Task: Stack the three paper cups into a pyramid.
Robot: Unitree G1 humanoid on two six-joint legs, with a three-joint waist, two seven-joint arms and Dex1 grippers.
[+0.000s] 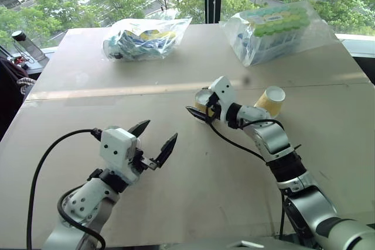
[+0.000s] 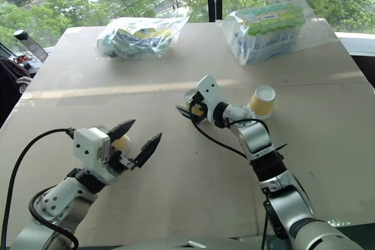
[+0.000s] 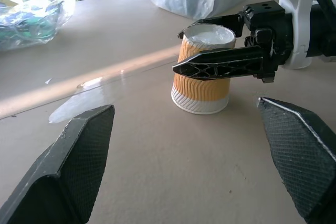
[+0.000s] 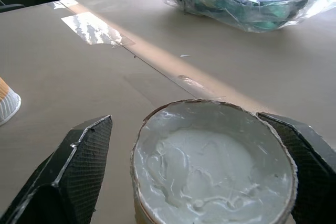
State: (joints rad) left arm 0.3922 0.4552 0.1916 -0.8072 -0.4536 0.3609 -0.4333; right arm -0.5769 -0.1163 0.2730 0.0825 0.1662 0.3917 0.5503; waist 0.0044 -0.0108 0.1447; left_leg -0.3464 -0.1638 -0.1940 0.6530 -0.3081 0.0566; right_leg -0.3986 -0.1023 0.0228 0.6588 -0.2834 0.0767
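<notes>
One paper cup (image 3: 202,90), yellow-orange and ribbed, stands upside down at mid-table, its white base (image 4: 210,166) facing up. My right gripper (image 1: 201,105) is open around it, a finger (image 3: 226,62) on each side and a gap showing on at least one side. A second cup (image 1: 270,100) sits just right of that arm with its white end up. A third cup (image 2: 121,143) is mostly hidden behind my left gripper (image 1: 160,130). That gripper is open and holds nothing, near the table's front left, pointing toward the middle cup.
Two clear plastic bags of packaged goods lie at the back of the table, one left (image 1: 146,38) and one right (image 1: 275,30). A dark bottle (image 1: 20,42) stands beyond the table's left edge. Black cables loop off both arms.
</notes>
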